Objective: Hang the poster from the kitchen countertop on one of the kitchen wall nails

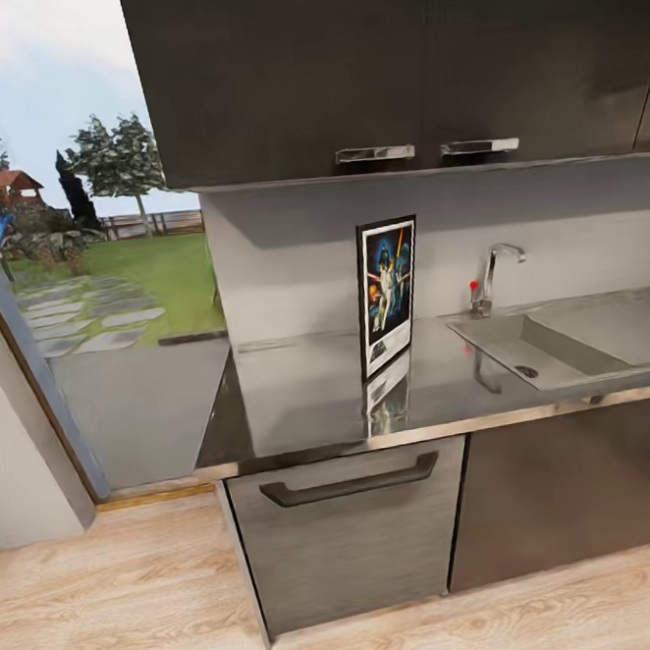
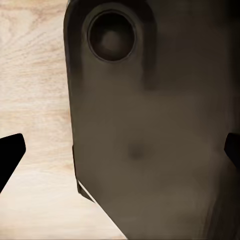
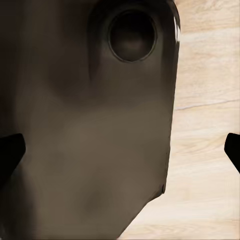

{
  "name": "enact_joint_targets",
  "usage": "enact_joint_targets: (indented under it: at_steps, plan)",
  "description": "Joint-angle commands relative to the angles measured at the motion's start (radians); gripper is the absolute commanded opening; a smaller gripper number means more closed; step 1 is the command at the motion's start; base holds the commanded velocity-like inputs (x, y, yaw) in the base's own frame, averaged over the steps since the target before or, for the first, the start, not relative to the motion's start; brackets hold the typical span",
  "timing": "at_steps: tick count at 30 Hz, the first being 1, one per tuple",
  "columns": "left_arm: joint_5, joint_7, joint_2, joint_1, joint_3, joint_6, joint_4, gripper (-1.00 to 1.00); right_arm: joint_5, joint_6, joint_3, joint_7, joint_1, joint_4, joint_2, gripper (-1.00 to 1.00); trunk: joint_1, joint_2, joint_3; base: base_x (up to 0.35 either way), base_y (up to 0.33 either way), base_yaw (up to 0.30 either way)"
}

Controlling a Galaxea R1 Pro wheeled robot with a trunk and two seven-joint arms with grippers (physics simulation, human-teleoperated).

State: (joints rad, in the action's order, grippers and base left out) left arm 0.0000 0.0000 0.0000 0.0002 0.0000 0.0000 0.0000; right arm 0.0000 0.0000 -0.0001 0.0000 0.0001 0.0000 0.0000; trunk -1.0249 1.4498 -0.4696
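- poster point(image 1: 389, 295): stands upright near the middle of the bench point(image 1: 302, 396), clear of the wall, its mirror image on the glossy top
- sink point(image 1: 553, 344) and tap point(image 1: 489, 281): towards the bench's right end, apart from the poster
- left tool point(image 2: 120, 155) and right tool point(image 3: 120, 155): fingers spread wide, nothing between them, wooden floor point(image 2: 35, 75) beyond
- handling, judged: thin, stiff, light, smooth; likely to tip or slide, so pinch a free side edge at mid-height
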Motion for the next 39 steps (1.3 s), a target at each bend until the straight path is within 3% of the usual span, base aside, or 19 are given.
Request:
enact_joint_targets:
  at_steps: [1, 4, 26, 29, 38, 39]
  plan:
    - [0.000, 0.000, 0.000, 0.000, 0.000, 0.000, 0.000, 1.00, 0.000, 0.000, 0.000, 0.000, 0.000, 0.000, 0.000, 1.00, 0.000, 0.000, 0.000, 0.000, 0.000, 0.000]
    - [0.000, 0.000, -0.017, 0.013, -0.002, -0.006, -0.016, 1.00, 0.004, -0.004, 0.010, -0.001, -0.013, -0.004, -0.003, 1.00, 0.000, 0.000, 0.000, 0.000, 0.000, 0.000]
    - [0.000, -0.001, -0.021, 0.016, -0.003, -0.009, -0.020, 1.00, 0.005, -0.005, 0.009, -0.001, -0.015, -0.004, -0.004, 1.00, 0.000, 0.000, 0.000, 0.000, 0.000, 0.000]
    - [-0.002, 0.000, -0.034, 0.029, 0.000, -0.026, -0.037, 1.00, 0.007, -0.022, 0.006, -0.002, -0.033, -0.022, -0.011, 1.00, 0.000, 0.000, 0.000, 0.000, 0.000, 0.000]
    - [-0.007, 0.000, -0.033, 0.039, 0.003, -0.054, -0.087, 1.00, 0.008, -0.072, 0.003, -0.003, -0.077, -0.073, -0.026, 1.00, 0.000, 0.000, 0.000, 0.000, 0.000, 0.000]
    - [-0.007, 0.000, -0.033, 0.039, 0.003, -0.055, -0.555, 1.00, 0.008, -0.124, 0.003, -0.003, -0.077, -0.387, -0.028, 1.00, 0.000, 0.000, 0.000, 0.000, 0.000, 0.000]
